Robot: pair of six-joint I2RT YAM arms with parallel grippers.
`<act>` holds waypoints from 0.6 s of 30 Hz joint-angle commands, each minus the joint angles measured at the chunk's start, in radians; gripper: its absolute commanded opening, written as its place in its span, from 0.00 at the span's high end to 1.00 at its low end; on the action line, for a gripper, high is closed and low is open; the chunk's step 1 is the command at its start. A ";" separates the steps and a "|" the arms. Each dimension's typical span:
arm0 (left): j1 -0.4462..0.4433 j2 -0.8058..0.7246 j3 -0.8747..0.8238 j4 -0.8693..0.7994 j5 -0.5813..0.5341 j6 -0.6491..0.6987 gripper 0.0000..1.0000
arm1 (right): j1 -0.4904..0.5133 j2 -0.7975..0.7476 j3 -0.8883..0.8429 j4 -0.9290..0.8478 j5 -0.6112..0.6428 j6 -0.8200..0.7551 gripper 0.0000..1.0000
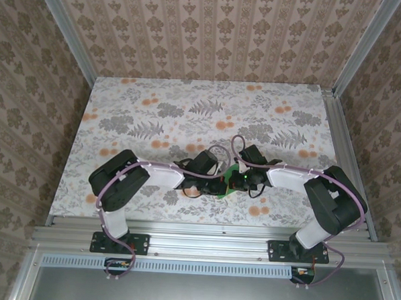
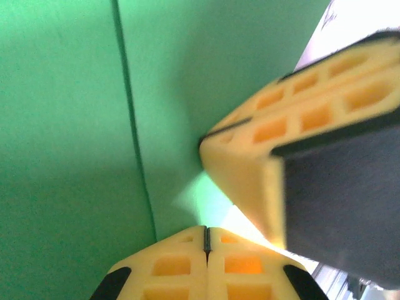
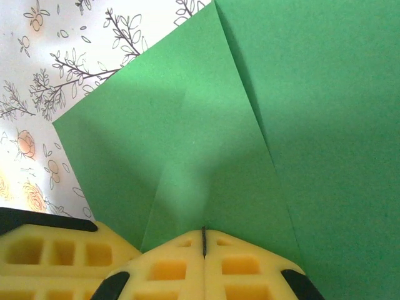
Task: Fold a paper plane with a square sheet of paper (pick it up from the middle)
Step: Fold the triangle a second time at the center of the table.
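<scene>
**Top external view.** We see the two arms bent inward so that the left pincer [image 1: 213, 185] and the right pincer [image 1: 241, 182] meet near the front middle of the tabletop [image 1: 189, 116], which has a grey-and-orange floral print. The square sheet of paper [image 1: 234, 170] (bright green, already creased) lies beneath them. The wrists cover most of it, and green slivers show between and just behind the two pincers.

**Left wrist view.** We find the left pincer's jaws closed. Its yellow pads [image 2: 169, 265] meet along a thin dark seam, with their tips at the sheet's surface. The green spreads ahead of the tips and to their left. A straight crease [image 2: 132, 125] runs away from the pincer on its left side. The right pincer enters from the right with its pads also pressed together, its tip down on the sheet just beside the left one.

**Right wrist view.** The right pincer's jaws are closed, with the tips on the green between two fold lines that spread apart toward the pincer. A folded flap [image 3: 156, 125] ends in a slanted edge over the tabletop print at upper left. One pad [image 3: 50, 250] of the left pincer sits alongside at lower left. We cannot tell whether either pincer nips a layer of paper or only presses on it.
</scene>
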 commanded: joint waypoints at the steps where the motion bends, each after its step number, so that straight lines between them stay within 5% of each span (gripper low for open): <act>1: -0.027 0.020 -0.045 0.006 -0.014 -0.018 0.96 | 0.007 0.027 -0.047 -0.114 0.064 0.019 1.00; 18: -0.081 -0.073 -0.110 -0.068 0.019 -0.032 0.96 | 0.000 0.044 -0.022 -0.112 0.056 -0.025 1.00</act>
